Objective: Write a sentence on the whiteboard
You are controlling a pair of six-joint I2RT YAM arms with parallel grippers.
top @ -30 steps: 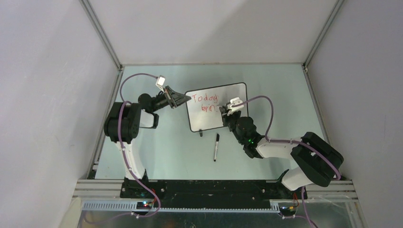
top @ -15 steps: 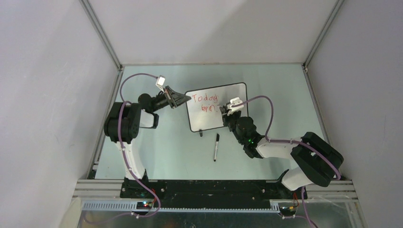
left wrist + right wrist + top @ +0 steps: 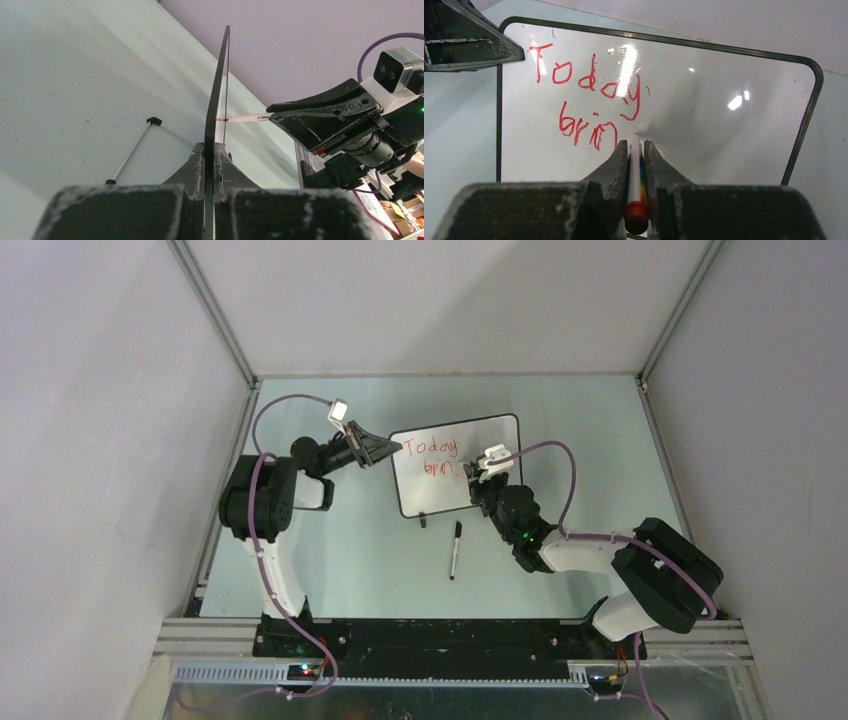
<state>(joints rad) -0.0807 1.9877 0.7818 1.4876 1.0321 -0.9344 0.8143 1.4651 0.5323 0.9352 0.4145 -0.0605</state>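
Almost nothing has changed in the last sec. The sentence reads "Today" with "brin" under it, same as in both earlier top views, so no new stroke has been added. Arms look the same too, w/ no shift I can make out.

Left fingers are clamped narrow on the left edge of the whiteboard, holding it propped up at mid-desk, nearer the far edge than the near one. Right fingers are pinched tight on the red marker. Its tip is at the board face just right of "brin", but contact can't be confirmed.

My read: a pause mid-word, w/ "brings" unfinished, so the task is roughly half done. Next is prob. the "g".

A black pen lies on the desk just near-side of the board, untouched.
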